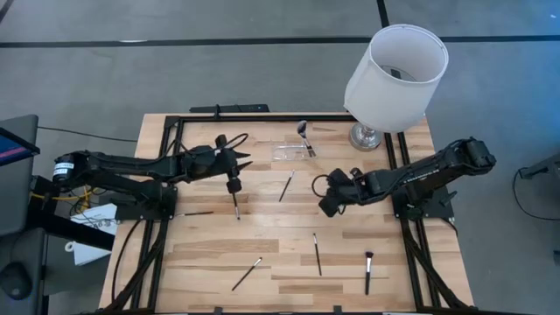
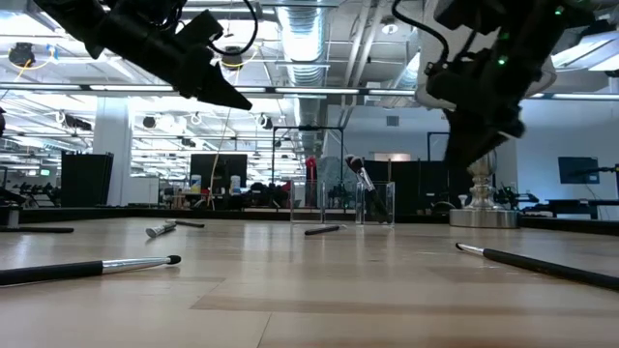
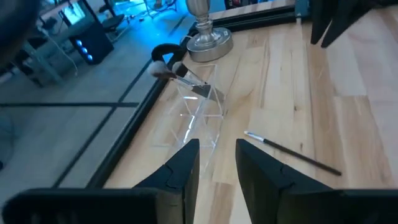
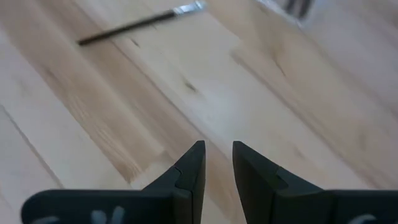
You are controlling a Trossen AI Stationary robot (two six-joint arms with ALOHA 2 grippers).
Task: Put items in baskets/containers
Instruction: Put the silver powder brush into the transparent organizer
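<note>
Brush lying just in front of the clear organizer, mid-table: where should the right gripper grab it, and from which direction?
Probably mid-handle, coming straight down from above. The brush lies flat on the table, thin and slightly diagonal, so the fingers should close across its width. Nothing touches it. The organizer sits beyond its bristle end, so stay at the middle or tail. The right gripper is close beside it.

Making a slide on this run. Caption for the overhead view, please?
Both tools hover empty over loose makeup brushes; one brush already stands in the clear organizer.
</note>
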